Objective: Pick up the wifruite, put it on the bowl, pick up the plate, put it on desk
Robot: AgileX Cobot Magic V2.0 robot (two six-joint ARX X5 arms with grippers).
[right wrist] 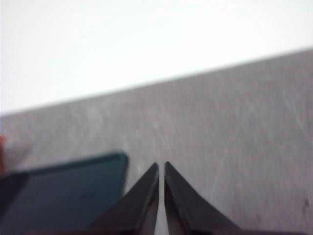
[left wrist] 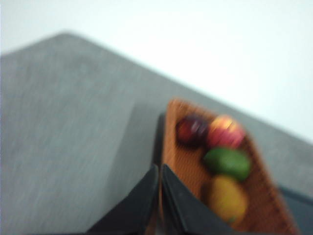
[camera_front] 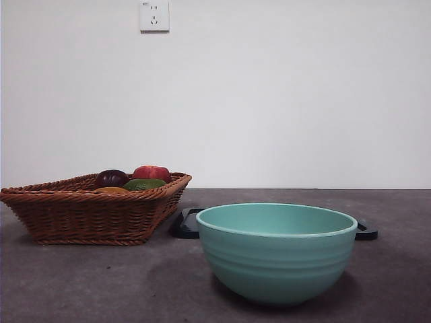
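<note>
Bowl: nearest us, on desk.
Left gripper: clenched, empty, over basket edge (fruit beside).
Right gripper: clenched, beside tray.

No readable text anywhere. White plastic wall socket plate has a tiny mark, too small to read.

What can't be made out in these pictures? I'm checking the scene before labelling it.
- Black tray: in the front view the bowl hides all but its two ends.
- Bowl's inside: hidden by its own rim in the front view; absent from both wrist views.
- Fruits in the basket: the wall hides their lower parts in front; the left wrist view is blurred.
- Both hands: only jaw tips show, cut by the bottom edge.
</note>
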